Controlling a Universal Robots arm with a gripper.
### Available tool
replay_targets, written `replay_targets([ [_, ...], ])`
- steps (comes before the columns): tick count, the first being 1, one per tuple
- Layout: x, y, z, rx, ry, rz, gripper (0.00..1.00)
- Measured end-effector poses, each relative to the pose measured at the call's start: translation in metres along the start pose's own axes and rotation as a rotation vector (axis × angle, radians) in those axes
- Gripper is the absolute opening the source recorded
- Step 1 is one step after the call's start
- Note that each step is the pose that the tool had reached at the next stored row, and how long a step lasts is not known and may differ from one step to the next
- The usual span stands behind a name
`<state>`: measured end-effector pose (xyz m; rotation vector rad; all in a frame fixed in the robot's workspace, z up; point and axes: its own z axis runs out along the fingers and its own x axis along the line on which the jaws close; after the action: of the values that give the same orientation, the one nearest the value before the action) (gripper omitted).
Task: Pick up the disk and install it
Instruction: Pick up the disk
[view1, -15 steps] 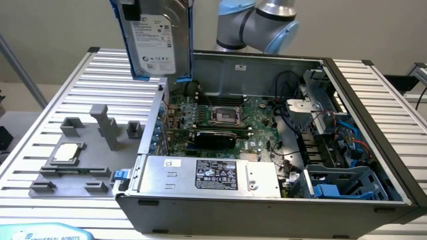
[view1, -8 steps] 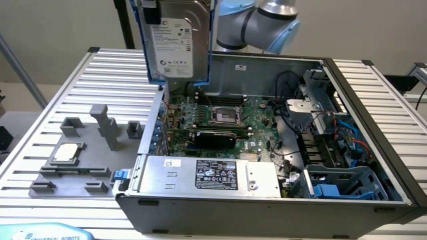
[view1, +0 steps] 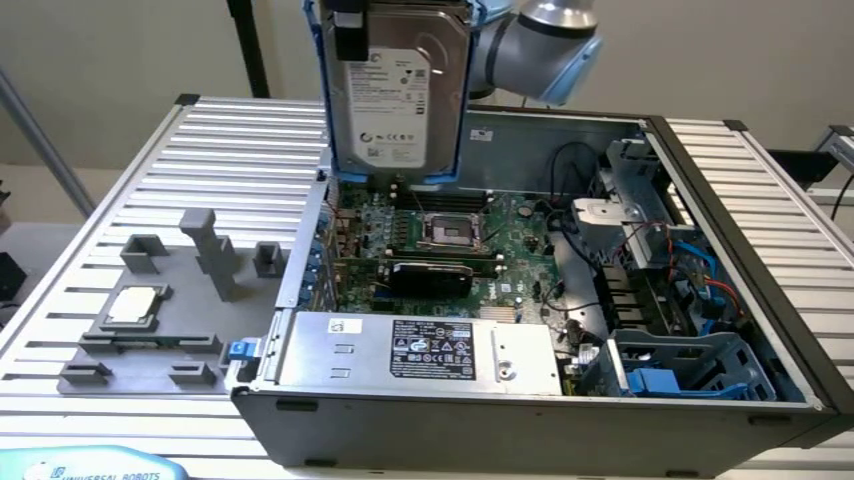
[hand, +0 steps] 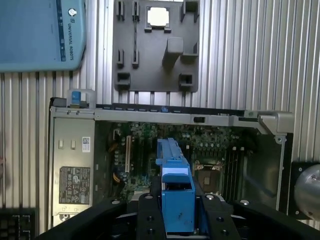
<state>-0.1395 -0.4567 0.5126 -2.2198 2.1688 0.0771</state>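
Two cameras, one open computer case (view1: 534, 420)
In the exterior view we look down at a slant, taking in the slatted table (view1: 747, 200); in the wrist view we look straight down, closer, past the edge of the disk (hand: 176, 195). Both share the motherboard (view1: 521, 225), power supply (view1: 334, 350) and grey fixture plate (view1: 174, 320).

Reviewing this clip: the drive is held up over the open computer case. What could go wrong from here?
The disk, a flat silver-grey metal hard drive in a bright blue plastic carrier, hangs upright above the green motherboard; if the black gripper clamping the carrier slipped, it might fall onto the bare processor socket.
Loose red and blue cables run beside the blue plastic drive cage in the case corner; the carrier could snag on them.
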Motion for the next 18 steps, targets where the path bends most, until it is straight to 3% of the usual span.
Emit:
replay_targets([
  [18,0.039,-0.0734,-0.003,0.0,-0.0018,0.0,0.33],
])
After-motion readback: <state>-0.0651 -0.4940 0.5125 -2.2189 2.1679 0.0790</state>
